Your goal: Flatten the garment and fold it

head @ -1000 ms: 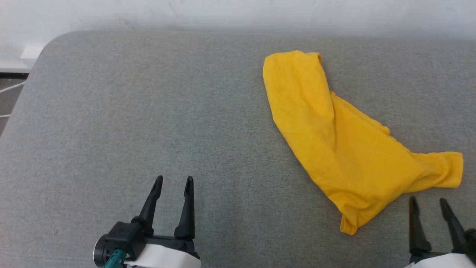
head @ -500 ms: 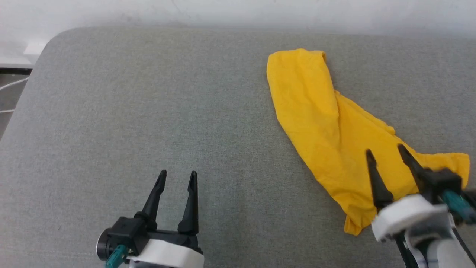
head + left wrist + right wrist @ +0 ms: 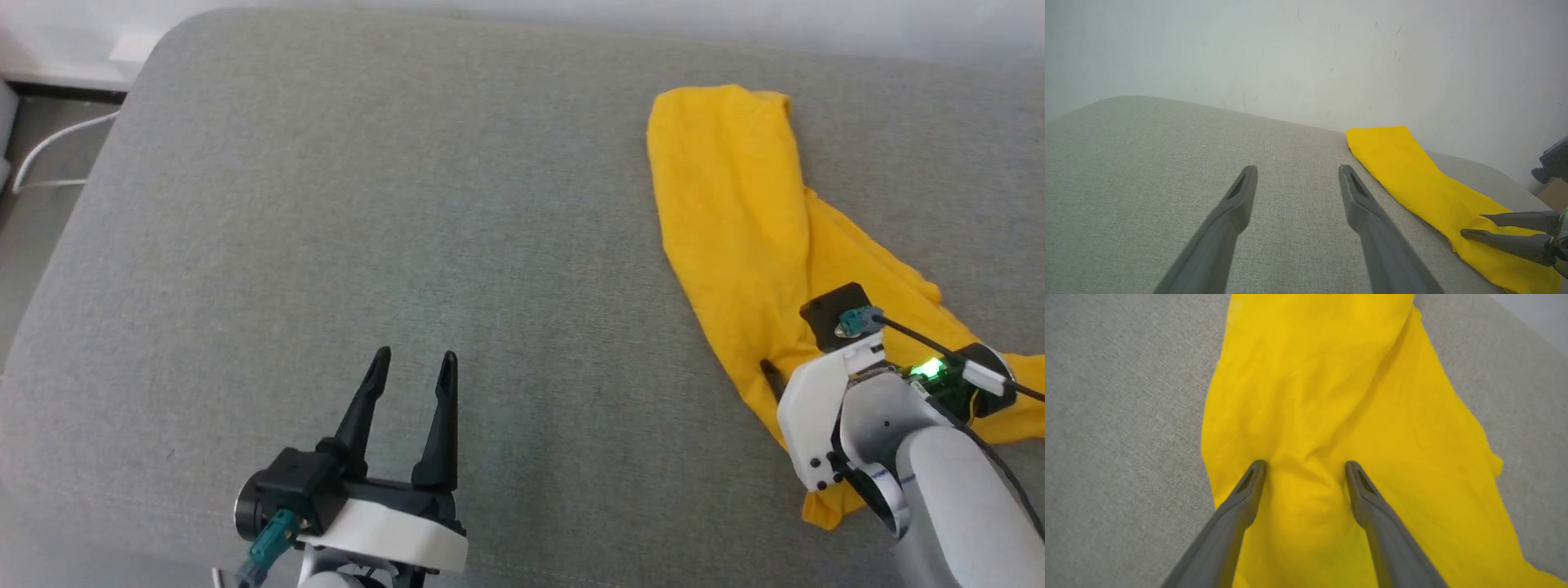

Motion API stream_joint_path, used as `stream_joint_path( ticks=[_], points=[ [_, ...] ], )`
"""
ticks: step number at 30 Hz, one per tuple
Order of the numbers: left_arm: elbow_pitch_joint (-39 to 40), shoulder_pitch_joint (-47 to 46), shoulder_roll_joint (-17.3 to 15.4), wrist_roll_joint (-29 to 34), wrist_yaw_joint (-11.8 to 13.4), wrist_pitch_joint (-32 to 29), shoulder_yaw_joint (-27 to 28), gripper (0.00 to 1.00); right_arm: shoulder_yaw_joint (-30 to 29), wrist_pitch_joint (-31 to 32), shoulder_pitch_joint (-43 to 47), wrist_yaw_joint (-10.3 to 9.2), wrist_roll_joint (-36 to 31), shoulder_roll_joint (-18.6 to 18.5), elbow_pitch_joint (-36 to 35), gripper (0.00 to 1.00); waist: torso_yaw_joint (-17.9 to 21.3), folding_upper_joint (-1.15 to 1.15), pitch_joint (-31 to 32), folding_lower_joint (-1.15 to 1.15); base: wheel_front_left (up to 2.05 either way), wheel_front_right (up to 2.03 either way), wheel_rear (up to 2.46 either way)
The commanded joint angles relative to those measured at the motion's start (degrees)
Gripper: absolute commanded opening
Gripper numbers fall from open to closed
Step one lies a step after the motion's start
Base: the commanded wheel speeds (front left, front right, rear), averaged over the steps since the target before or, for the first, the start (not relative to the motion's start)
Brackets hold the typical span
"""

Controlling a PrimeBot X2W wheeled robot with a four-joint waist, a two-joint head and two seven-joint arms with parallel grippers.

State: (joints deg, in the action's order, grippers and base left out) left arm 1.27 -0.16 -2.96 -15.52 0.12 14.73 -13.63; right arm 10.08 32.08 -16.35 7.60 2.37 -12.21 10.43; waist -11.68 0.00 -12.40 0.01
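Spreading under everything, the grey cushion (image 3: 326, 204) carries the shirt (image 3: 735, 245) on its right half. The shirt lies bunched into a long band that slants from the far edge by the white wall (image 3: 1290, 61) toward the near right corner. It is doubled on itself with no print showing, so flattening is not yet begun. The right arm (image 3: 939, 441) reaches over the shirt's near part, likely because a loose end there offers a handle for pulling the band open. The right end effector (image 3: 1306, 469) is released and grasps nothing, its fingers spread and its tips at the cloth with a low ridge of fabric between them. Closing there would probably pinch that ridge. The left end effector (image 3: 415, 359), also released and empty, hovers over bare cushion well left of the shirt, seemingly awaiting its turn.
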Motion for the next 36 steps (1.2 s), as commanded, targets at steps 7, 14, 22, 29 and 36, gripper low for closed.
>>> stream_joint_path(
  ticks=[7, 14, 22, 29, 36],
  points=[
    [-0.6, -1.8, 0.1, -0.9, 0.4, 0.3, -0.6, 1.00, 2.0, -4.3, -5.9, -0.11, 1.1, 1.9, 7.0, 0.00, -3.4, 0.00, -1.0, -0.01, 0.00, 0.00, 0.00],
    [-0.8, -1.1, 0.1, -1.0, 0.8, 0.3, -0.5, 1.00, 9.4, -6.5, -10.6, -0.11, 9.7, 7.1, 4.7, 0.00, -3.4, 0.00, 0.1, -0.01, 0.00, 0.00, 0.00],
    [-1.1, -1.3, 0.1, -1.2, 0.6, 0.3, -1.2, 1.00, 17.2, -5.5, -8.5, -0.11, 18.7, 9.3, 9.1, 0.40, -3.6, 0.00, 0.4, -0.01, 0.00, 0.00, 0.00],
    [-1.9, -1.1, 0.1, -1.1, 0.4, 0.3, -1.6, 1.00, 16.8, -12.3, -9.1, -0.11, 18.1, 9.3, 14.9, 1.00, -3.4, 0.00, 1.2, -0.01, 0.00, 0.00, 0.00],
    [-2.0, 0.4, 0.1, 0.0, 0.2, 0.3, -0.4, 1.00, 6.4, -17.2, -6.3, -0.11, 17.3, 9.3, 7.0, 1.00, -1.6, 0.00, 3.3, -0.01, 0.00, 0.00, 0.00]
  ],
)
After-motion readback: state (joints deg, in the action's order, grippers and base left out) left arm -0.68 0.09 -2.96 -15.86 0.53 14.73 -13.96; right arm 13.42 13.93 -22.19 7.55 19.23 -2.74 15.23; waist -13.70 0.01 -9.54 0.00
